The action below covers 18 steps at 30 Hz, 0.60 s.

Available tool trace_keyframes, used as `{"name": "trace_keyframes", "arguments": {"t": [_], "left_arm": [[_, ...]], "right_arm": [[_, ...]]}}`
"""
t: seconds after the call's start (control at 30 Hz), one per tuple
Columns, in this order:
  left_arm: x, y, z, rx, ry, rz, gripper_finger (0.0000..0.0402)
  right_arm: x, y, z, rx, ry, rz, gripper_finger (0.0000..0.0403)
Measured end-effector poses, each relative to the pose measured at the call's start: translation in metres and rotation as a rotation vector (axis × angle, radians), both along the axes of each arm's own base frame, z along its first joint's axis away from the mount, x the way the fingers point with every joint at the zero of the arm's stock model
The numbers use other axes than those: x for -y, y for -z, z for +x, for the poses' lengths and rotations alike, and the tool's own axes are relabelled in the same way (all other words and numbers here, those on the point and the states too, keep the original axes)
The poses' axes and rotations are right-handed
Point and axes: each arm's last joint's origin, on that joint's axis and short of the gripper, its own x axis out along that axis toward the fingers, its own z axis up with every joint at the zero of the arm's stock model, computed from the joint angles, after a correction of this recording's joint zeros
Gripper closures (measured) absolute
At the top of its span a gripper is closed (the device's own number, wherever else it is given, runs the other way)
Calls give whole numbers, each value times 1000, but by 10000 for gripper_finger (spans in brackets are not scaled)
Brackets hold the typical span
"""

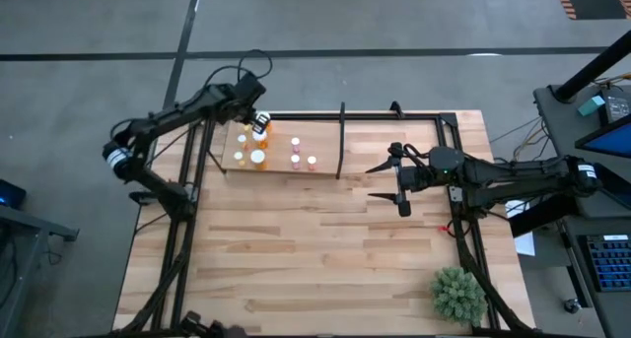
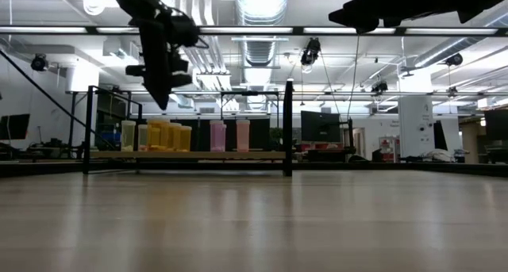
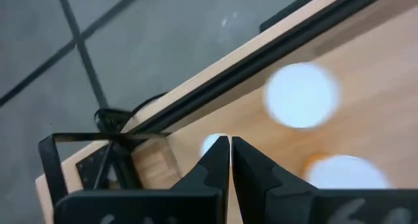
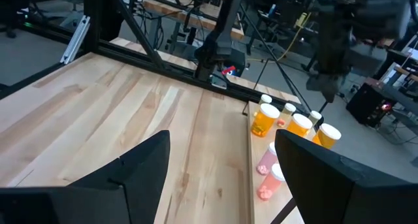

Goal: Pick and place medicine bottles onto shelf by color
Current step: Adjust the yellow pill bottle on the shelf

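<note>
The shelf (image 1: 325,153) is a pale board at the table's far left, with a thin black post (image 1: 341,141). Several white-capped medicine bottles stand upright on it: orange ones (image 1: 258,158) and a whitish one (image 2: 128,136) at its left, pink ones (image 1: 295,159) toward the post. They show in a row in the low view, orange (image 2: 163,136) and pink (image 2: 217,136). My left gripper (image 1: 258,121) hangs shut and empty just above the orange bottles (image 2: 163,101); blurred white caps (image 3: 302,95) lie below its tips (image 3: 230,144). My right gripper (image 1: 381,180) is open and empty, right of the post.
A black frame rail (image 1: 394,116) runs along the table's far edge. A green spiky plant (image 1: 457,294) stands at the near right corner. The bare tabletop (image 1: 296,249) stretches between the shelf and the near edge. My left arm also shows in the right wrist view (image 4: 333,48).
</note>
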Motion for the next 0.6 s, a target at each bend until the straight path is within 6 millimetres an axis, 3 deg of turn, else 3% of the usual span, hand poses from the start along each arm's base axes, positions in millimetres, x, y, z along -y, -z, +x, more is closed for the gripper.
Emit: {"name": "trace_keyframes", "arguments": {"t": [0.23, 0.6], "left_arm": [[-20, 24, -8, -71, -64, -67, 402], [-21, 34, -8, -106, -50, -90, 402]], "right_arm": [[0, 0, 0, -4, -1, -9, 136], [0, 0, 0, -4, 7, -12, 136]]}}
